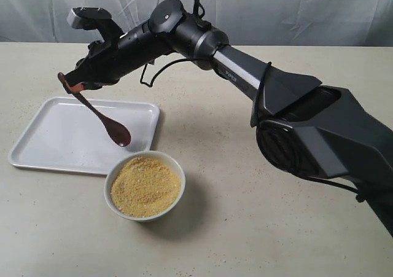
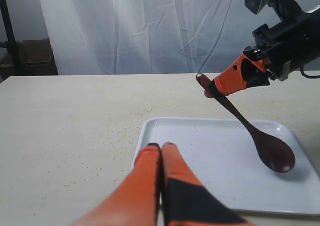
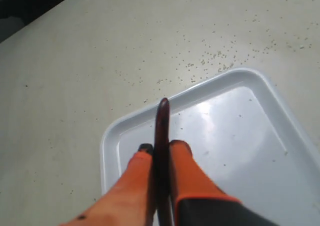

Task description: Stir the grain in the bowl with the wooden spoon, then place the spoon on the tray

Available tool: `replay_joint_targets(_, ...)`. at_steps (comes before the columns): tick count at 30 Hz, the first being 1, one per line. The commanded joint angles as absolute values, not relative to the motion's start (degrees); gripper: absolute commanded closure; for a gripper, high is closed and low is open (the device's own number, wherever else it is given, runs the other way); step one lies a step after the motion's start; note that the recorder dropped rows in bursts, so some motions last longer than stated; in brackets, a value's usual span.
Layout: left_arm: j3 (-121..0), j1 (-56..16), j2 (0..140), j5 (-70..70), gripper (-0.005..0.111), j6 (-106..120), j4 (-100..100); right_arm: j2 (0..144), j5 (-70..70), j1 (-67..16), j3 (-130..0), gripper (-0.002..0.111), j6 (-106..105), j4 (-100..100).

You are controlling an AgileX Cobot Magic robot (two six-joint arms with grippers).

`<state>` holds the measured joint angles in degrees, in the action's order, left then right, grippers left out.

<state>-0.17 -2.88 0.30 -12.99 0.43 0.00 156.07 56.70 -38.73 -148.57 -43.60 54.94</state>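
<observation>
My right gripper (image 1: 77,85) reaches across to the left and hangs above the white tray (image 1: 61,136). It is shut on the thin handle of the dark wooden spoon (image 1: 101,117). The spoon slants down, its oval head hovering just over the tray's near right part, close to the bowl (image 1: 109,191). The small white bowl stands on the table in front of the tray and holds a heap of golden grain (image 1: 145,186). In the right wrist view the handle (image 3: 163,118) sticks out between the orange fingers (image 3: 182,158). My left gripper (image 2: 161,147) is shut and empty, high above the table and away from the tray.
Loose grain specks (image 3: 210,60) lie scattered over the beige table around the tray. The right arm's black links (image 1: 295,117) stretch across the right half of the table. A white curtain (image 2: 150,25) hangs behind.
</observation>
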Motion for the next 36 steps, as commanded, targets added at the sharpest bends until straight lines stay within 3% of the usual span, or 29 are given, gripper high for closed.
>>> replay_joint_targets(1,0.0,-2.9,0.0,-12.4,0.107,0.4,0.0,158.4,55.6,-40.0,-148.8,0.109,-42.6,55.4)
replay_joint_targets(4,0.0,-2.9,0.0,-12.4,0.107,0.4,0.0,159.1,53.6,-40.0,-148.8,0.108,-39.9,54.8)
replay_joint_targets(6,0.0,-2.9,0.0,-12.4,0.107,0.4,0.0,159.2,52.4,-40.0,-148.8,0.102,-38.4,53.9)
replay_joint_targets(13,0.0,-2.9,0.0,-12.4,0.107,0.4,0.0,159.1,52.1,-40.0,-148.8,0.051,-37.5,48.9)
replay_joint_targets(15,0.0,-2.9,0.0,-12.4,0.107,0.4,0.0,158.9,51.9,-40.0,-148.8,0.044,-35.5,46.8)
replay_joint_targets(19,0.0,-2.9,0.0,-12.4,0.107,0.4,0.0,157.0,52.8,-40.0,-148.8,0.045,-21.6,30.9)
replay_joint_targets(24,0.0,-2.9,0.0,-12.4,0.107,0.4,0.0,150.8,66.9,-40.0,-148.8,0.045,-2.5,8.8)
replay_joint_targets(26,0.0,-2.9,0.0,-12.4,0.107,0.4,0.0,149.3,70.0,-40.0,-148.8,0.059,-1.6,7.8)
replay_joint_targets(30,0.0,-2.9,0.0,-12.4,0.107,0.4,0.0,147.0,70.0,-40.1,-148.8,0.107,6.0,7.9)
replay_joint_targets(36,0.0,-2.9,0.0,-12.4,0.107,0.4,0.0,142.2,70.0,-39.6,-145.5,0.108,6.1,6.8)
